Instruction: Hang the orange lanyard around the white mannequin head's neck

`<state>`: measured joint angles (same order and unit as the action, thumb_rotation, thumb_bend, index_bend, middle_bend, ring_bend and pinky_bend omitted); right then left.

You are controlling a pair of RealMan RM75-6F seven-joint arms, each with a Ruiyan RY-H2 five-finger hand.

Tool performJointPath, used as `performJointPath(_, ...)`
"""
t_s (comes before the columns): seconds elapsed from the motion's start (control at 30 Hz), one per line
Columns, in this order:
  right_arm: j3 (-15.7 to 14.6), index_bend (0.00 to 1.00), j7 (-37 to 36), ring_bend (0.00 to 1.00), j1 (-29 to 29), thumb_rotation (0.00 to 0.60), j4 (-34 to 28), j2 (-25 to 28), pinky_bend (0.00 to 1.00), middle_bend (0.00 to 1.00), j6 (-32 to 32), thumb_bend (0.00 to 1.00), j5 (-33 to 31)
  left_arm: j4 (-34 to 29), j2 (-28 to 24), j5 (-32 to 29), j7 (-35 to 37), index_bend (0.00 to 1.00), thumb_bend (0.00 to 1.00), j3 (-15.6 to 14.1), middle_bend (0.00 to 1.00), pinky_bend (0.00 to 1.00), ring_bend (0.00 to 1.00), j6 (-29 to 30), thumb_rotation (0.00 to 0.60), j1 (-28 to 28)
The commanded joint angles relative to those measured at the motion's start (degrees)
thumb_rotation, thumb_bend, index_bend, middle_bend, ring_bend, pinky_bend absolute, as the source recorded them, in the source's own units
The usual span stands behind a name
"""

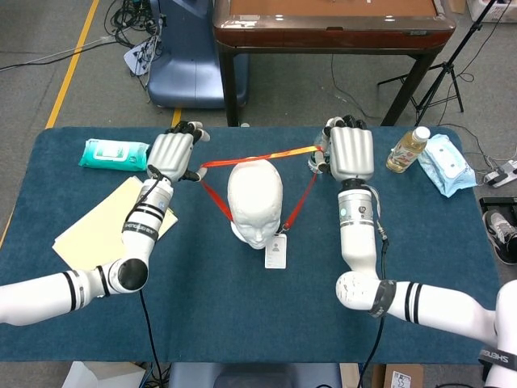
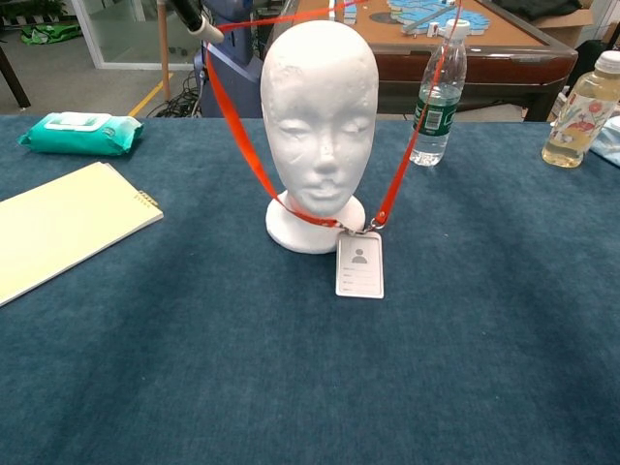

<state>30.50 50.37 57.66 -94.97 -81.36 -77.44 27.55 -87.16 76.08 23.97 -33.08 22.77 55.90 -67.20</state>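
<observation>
Seen from the head view, the left hand (image 1: 172,155) sits at upper left of centre, fingers curled down, pinching one side of the orange lanyard (image 1: 257,158) near its thumb; the right hand (image 1: 347,150) sits at upper right of centre, back of the hand toward the camera, fingers curled over the strap's other side, though the exact contact is hidden behind the hand. Between the two hands the strap runs as a taut line across the frame, just behind the crown of the white mannequin head (image 1: 255,199) at centre. From each hand a length of strap slopes down and inward, meeting in front of the head's base, where a white ID badge (image 1: 275,251) lies on the blue tablecloth (image 1: 242,315). The chest view shows the same thing from the front: the two orange lengths frame the face in a V, and the lower left part of the strap crosses the front of the neck just above the base. Judging from this, the loop is spread open and appears to be around the head already, front low, back held high; what remains is to lower the rear span behind the head onto the neck and let go. Further out, a green wipes pack (image 1: 114,153) and a yellow notepad (image 1: 101,228) lie at left, a drink bottle (image 1: 407,149) at right.
</observation>
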Motion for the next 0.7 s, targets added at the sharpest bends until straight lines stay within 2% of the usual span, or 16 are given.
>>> performJointPath(0.03,-0.13,0.17,0.46,0.09,0.52,0.6,-0.21,0.09,0.12,0.18,-0.03,0.02,-0.58,-0.15,-0.16,-0.18,0.36,0.08,0.1,0.09,0.01,0.09,0.0,0.11,0.6,-0.01)
performJointPath(0.2,-0.41,0.11,0.65,0.05,1.09,0.6,-0.54,0.28,0.1,0.13,-0.37,0.0,-0.75,-0.19,-0.41,-0.11,0.81,0.0,0.03,-0.14,0.0,0.06,0.0,-0.05,0.6,-0.06)
performJointPath(0.53,-0.56,0.06,3.07,0.04,2.77,0.6,-0.07,0.64,0.09,0.11,-1.73,0.0,-1.82,1.89,0.22,-1.0,0.29,0.0,0.0,-0.69,0.0,0.04,0.0,0.36,0.6,-0.86)
performJointPath(0.7,-0.27,0.06,4.38,0.03,3.27,0.6,-1.03,1.67,0.09,0.09,0.37,0.0,-5.25,1.96,0.74,-0.79,-0.68,0.0,0.0,-1.22,0.0,0.03,0.0,1.47,0.6,-1.14)
